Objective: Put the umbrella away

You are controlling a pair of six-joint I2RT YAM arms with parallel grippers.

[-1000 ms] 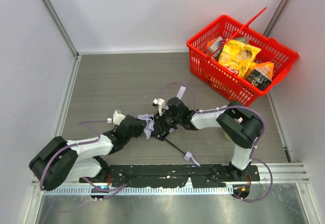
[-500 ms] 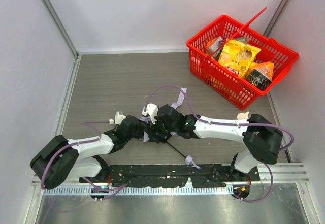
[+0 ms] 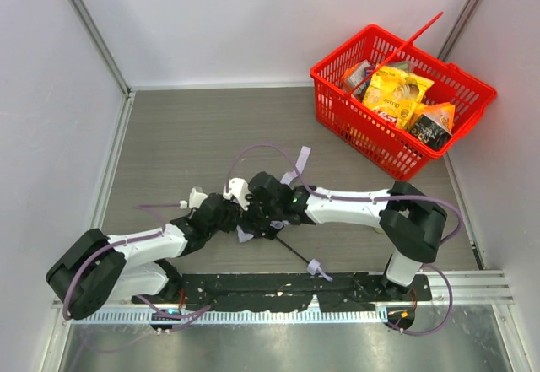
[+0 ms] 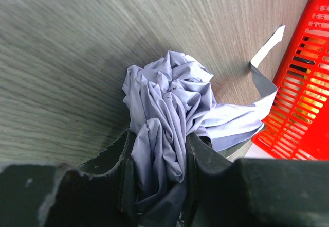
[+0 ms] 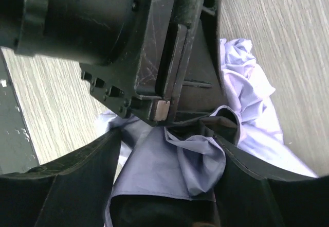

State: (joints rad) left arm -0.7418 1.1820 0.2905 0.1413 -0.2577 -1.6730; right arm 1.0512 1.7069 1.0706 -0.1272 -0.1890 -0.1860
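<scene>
Status: the canopy-gathering step is in hand, and stowage is not yet begun.

The compact folding umbrella of crumpled pale lavender fabric (image 4: pixel 172 95) lies on the grey wood-grain table (image 3: pixel 186 144), just below centre of the overhead frame. Both arms converge on it there. Its thin black shaft (image 3: pixel 291 250) runs toward the lower right and ends at a small pale handle (image 3: pixel 319 267).

The left gripper (image 4: pixel 158 160) is pinching a bunched fold of the cloth between its pads. The right gripper (image 5: pixel 167 155) stands spread, straddling more cloth directly beneath the left claw's body. I cannot tell whether its pads touch the fabric.

I judge that the next move calls for the right claw to press together on the loose cloth beside the left's pinch, clear of the left's fingers, so the bundle can be tightened.

The overhead view shows shaft, handle and the red plastic basket (image 3: pixel 396 94) at upper right, well apart. It hides both grips, which only the wrist views show. The left wrist view also shows a pale strap (image 4: pixel 262 77) trailing free.
</scene>
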